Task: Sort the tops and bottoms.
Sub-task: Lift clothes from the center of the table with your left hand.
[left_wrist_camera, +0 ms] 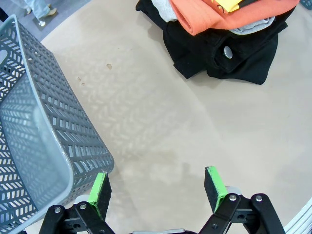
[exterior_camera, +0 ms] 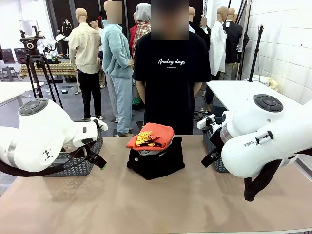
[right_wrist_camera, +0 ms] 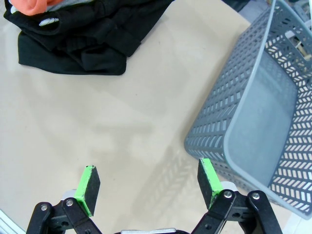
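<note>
The clothes lie in one pile at the table's middle. On top is the red-orange top (exterior_camera: 152,134) with yellow patches, and a pale grey top (exterior_camera: 147,151) peeks out under it. Both rest on the black bottoms (exterior_camera: 157,165), one showing a white button (left_wrist_camera: 227,51). In the left wrist view my left gripper (left_wrist_camera: 158,185) hangs open over bare table, beside a basket and well short of the pile (left_wrist_camera: 229,58). The right wrist view has my right gripper (right_wrist_camera: 148,179) open too, empty, with the black bottoms (right_wrist_camera: 83,39) far off at the upper left.
A grey mesh basket (exterior_camera: 73,165) stands at the table's left, close to my left fingers (left_wrist_camera: 101,191). A second grey basket (right_wrist_camera: 258,122) stands at the right, by my right gripper. A person in a black T-shirt (exterior_camera: 170,83) stands at the far edge behind the pile.
</note>
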Robot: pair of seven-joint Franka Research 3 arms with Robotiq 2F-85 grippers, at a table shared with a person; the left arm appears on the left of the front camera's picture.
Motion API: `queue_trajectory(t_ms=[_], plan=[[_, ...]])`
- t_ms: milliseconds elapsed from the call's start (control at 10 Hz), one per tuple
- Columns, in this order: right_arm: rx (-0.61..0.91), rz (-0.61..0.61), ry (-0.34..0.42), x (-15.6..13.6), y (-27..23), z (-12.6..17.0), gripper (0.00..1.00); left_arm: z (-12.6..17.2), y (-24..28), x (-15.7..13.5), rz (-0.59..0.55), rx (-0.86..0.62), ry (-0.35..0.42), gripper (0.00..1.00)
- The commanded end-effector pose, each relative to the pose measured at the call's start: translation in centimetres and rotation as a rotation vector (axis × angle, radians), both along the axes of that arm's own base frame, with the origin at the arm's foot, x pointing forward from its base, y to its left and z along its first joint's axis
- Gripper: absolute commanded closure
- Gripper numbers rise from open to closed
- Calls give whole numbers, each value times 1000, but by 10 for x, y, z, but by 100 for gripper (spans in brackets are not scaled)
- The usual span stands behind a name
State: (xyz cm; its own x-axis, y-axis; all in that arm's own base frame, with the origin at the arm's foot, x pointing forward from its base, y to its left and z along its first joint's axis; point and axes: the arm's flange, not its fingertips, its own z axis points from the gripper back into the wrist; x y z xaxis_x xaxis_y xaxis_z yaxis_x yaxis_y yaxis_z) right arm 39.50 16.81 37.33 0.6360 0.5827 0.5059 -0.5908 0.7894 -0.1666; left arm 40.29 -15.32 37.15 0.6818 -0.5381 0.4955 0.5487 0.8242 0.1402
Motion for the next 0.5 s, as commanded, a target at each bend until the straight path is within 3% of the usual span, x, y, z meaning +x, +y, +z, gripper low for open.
queue_trajectory(t_ms=[0,200,400], plan=[[3,-3,1,0,0,0,0,0,0,0,0,0,0,0],[3,-3,1,0,0,0,0,27,-3,5,-31,94,24,0],[3,-3,1,0,0,0,0,60,-7,3,-98,90,22,0]])
